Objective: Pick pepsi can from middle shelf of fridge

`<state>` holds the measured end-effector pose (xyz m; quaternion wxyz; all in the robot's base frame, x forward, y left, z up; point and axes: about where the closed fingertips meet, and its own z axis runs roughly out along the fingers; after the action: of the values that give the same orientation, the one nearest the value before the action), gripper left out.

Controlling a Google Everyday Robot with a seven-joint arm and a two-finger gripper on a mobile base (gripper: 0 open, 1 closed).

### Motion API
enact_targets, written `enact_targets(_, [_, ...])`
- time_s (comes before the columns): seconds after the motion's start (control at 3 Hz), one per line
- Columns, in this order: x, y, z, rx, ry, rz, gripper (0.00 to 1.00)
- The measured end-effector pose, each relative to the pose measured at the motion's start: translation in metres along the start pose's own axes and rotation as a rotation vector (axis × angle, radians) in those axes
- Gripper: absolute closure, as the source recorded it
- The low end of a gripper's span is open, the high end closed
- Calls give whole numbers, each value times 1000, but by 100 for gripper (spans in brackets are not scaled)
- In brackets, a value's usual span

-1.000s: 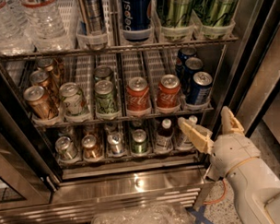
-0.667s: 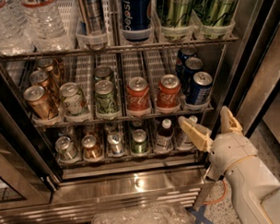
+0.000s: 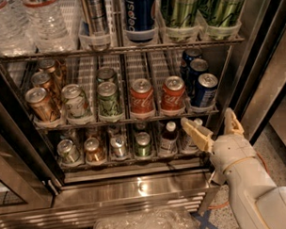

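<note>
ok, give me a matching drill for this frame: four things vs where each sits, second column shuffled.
1 pepsi can
2 pincer
3 water bottles
4 front gold can

A top rack, left
B middle shelf, left end
C middle shelf, right end
D open, in front of bottom rack, right

Pairs: 1-C, 2-D, 3-A, 4-B

- Your gripper (image 3: 214,129), fingers spread just below the middle shelf's (image 3: 91,124) right end, hides part of a small bottle (image 3: 187,144).
- The pepsi can (image 3: 204,90) half-covers two blue cans (image 3: 194,70) behind it.
- The top edge cuts off the water bottles (image 3: 45,21) and tall cans (image 3: 139,13).
</note>
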<state>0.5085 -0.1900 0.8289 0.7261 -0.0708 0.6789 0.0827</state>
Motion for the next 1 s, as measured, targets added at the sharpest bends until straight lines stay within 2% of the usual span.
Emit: enact_targets(1.0, [-1,-18,39,41,-24,-24,17])
